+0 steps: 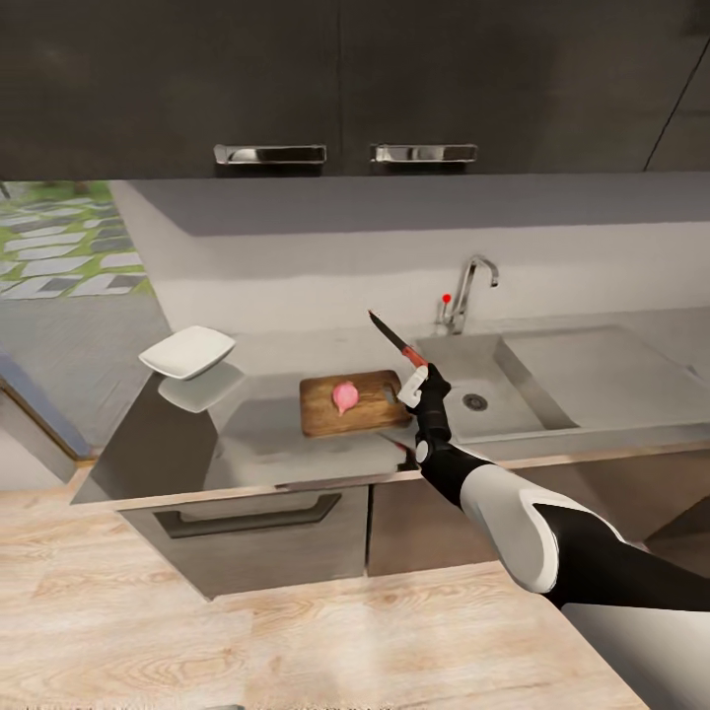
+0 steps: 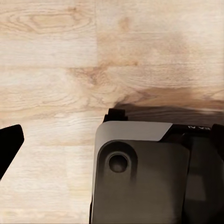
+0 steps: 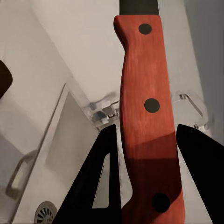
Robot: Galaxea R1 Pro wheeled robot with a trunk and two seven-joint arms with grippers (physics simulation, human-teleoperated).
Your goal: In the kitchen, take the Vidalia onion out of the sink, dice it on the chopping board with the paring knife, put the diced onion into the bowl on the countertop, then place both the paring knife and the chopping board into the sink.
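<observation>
Head view. The right claw grips the paring knife by its handle, with the dark blade pointing up and away toward the back wall, tilted to the robot's left. The claw hovers at the right end of the chopping board, which lies on the bench with its long axis running left to right, just left of the sink. The Vidalia onion rests whole on the middle of the board, a short way to the left of the claw and below the blade tip. In my judgement the coming cut turns on this: the blade must tip down and travel leftward to meet the onion. The right arm is the nearer one. The bowl stands well apart at the left end of the bench. No writing can be read here.

Left wrist view. The camera looks down on pale wooden floor and part of the robot's grey body. One dark fingertip of the left claw shows at the edge; I cannot tell how its jaws stand. A few small letters on the dark housing are too small to read.

Right wrist view. The knife's red riveted handle runs straight out between the two dark fingers, which sit close against it on both sides. Beyond lie the sink basin and drain. No labels.
</observation>
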